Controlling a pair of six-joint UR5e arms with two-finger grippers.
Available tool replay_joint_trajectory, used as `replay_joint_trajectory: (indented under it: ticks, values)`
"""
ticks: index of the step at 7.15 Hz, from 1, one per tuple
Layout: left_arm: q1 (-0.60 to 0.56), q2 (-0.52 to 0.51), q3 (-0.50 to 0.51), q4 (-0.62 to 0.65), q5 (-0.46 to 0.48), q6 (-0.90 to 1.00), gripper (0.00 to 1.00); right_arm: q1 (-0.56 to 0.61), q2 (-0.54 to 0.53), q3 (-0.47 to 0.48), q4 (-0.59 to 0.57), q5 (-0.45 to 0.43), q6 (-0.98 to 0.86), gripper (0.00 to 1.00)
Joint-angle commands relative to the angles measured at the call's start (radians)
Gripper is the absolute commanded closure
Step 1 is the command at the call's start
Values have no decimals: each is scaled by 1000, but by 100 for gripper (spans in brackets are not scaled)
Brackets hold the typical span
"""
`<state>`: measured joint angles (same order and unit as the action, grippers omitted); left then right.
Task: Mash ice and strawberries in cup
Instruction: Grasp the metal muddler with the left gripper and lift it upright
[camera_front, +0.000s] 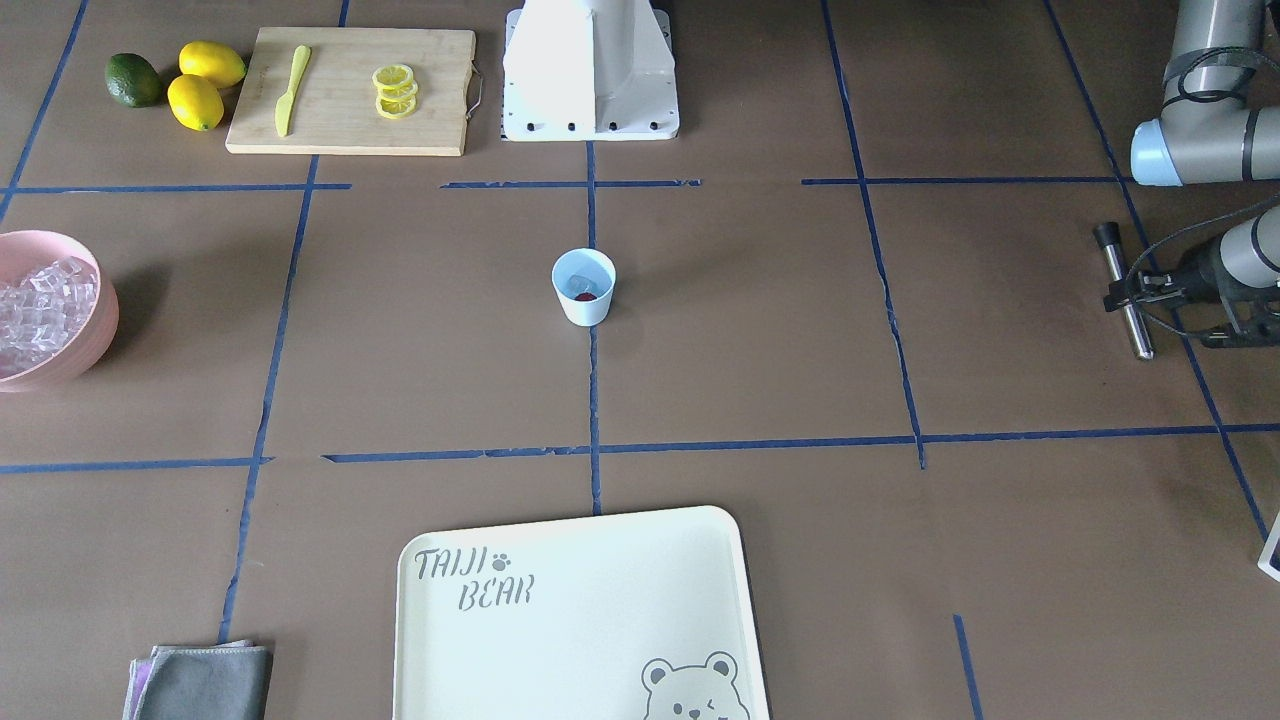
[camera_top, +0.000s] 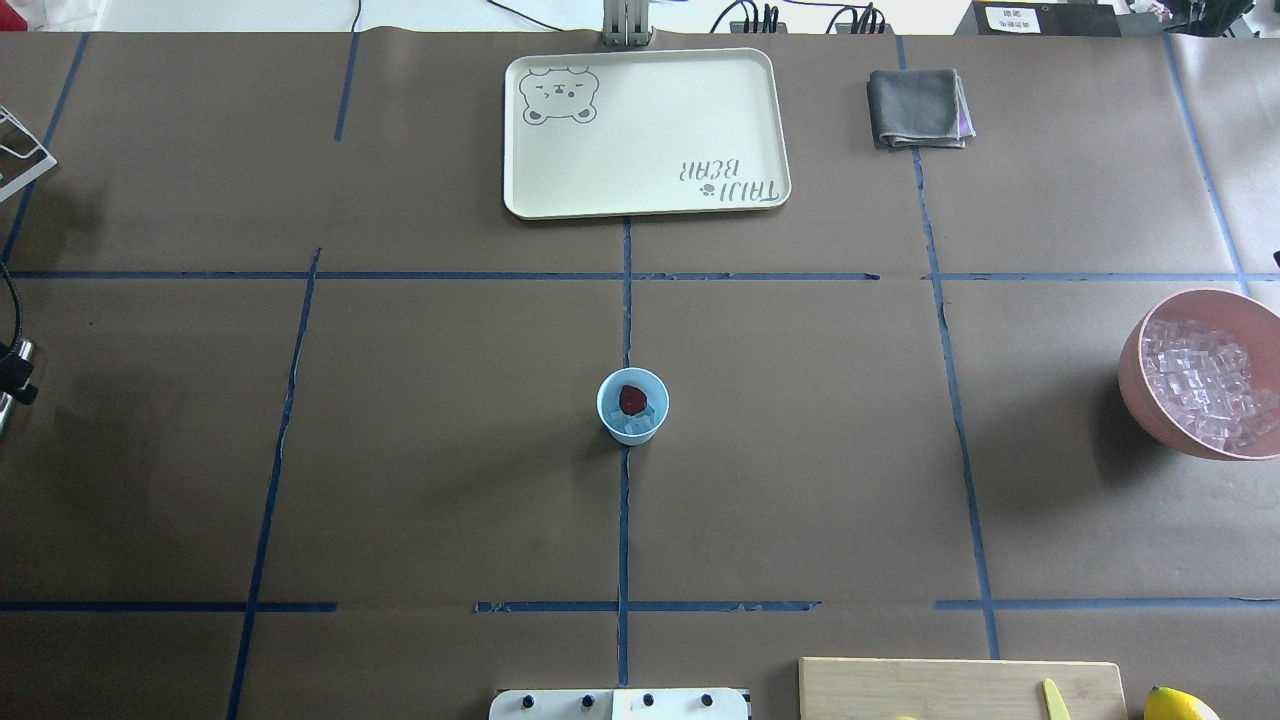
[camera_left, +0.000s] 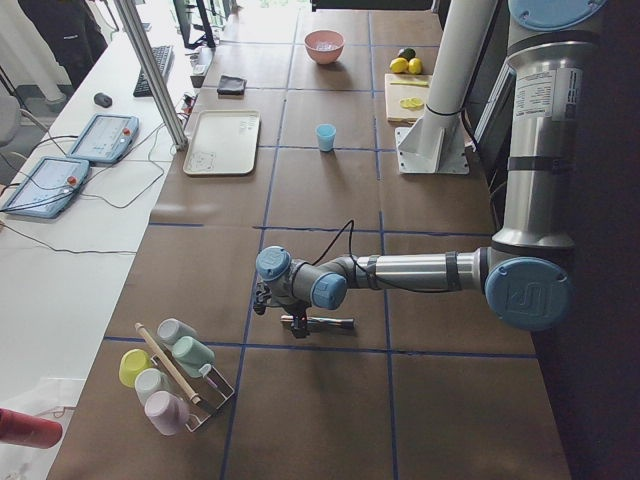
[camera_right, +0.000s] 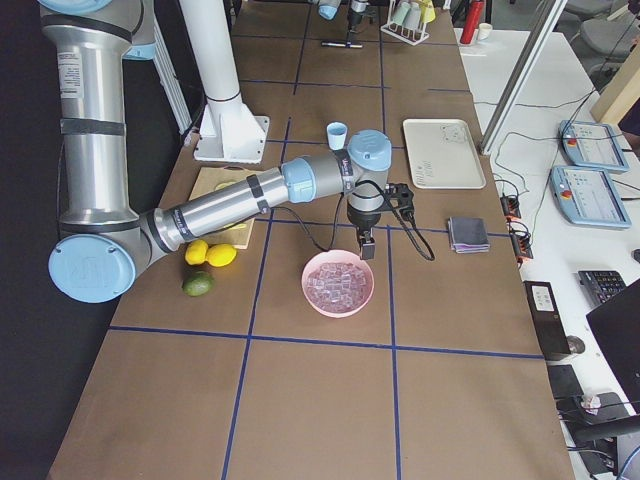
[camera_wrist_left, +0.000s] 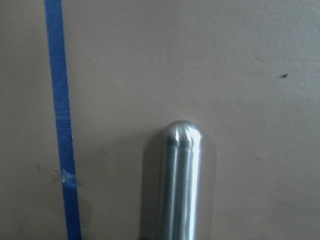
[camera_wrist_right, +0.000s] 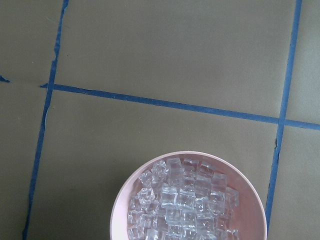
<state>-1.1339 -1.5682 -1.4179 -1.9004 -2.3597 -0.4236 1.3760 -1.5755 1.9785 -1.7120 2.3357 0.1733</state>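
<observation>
The small light blue plastic cup (camera_top: 632, 405), holding a bumpy red strawberry (camera_top: 632, 399) and clear ice cubes (camera_top: 637, 428), stands well apart from the left gripper (camera_front: 1132, 290), closing on a steel rod (camera_front: 1138, 335), and from the right gripper (camera_right: 366, 246) above the round pink bowl (camera_right: 310, 291), whose opening I cannot tell.

Two silver-grey tubular arms, left arm (camera_left: 420, 270) and right arm (camera_right: 230, 204), with pale blue joint caps (camera_left: 527, 294), white printed labels (camera_left: 546, 95), on one white bolted pedestal (camera_front: 590, 70).

The cream tray (camera_front: 600, 560) bears the words "TAIJI BEAR" beside a printed bear face.
</observation>
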Motion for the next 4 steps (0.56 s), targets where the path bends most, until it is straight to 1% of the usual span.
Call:
replay_joint_trajectory:
  ticks: [1, 4]
  values:
    - [0, -6, 5, 1, -1, -1, 14, 0, 0, -1, -1, 2, 0, 1]
    - [13, -7, 10, 3, 0, -1, 15, 0, 0, -3, -1, 2, 0, 1]
